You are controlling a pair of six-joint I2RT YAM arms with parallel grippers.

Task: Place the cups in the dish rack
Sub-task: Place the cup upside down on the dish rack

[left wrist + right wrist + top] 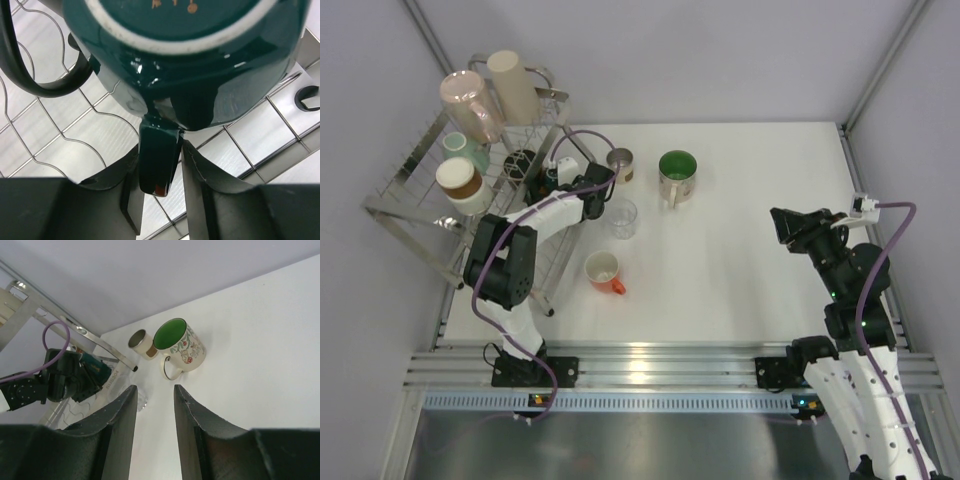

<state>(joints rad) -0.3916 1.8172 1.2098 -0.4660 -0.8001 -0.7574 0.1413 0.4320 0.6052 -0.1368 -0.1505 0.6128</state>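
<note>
Four cups are sitting loose on the table's left half: steel cup (620, 163), green-inside mug (676, 175), clear glass (621, 217), orange-handled white cup (604, 270). At the far-left corner, the left gripper (160, 147) is straddling the dark teal mug (200, 75) handle over the dish rack (415, 175) wires; clenched or released, I cannot tell. The right gripper (152, 395) is hovering released near the right edge.

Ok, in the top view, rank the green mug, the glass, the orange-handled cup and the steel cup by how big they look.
1. green mug, clearly the largest.
2. orange-handled cup and glass: these look about alike, so I won't rank them.
3. steel cup, the smallest.
</note>
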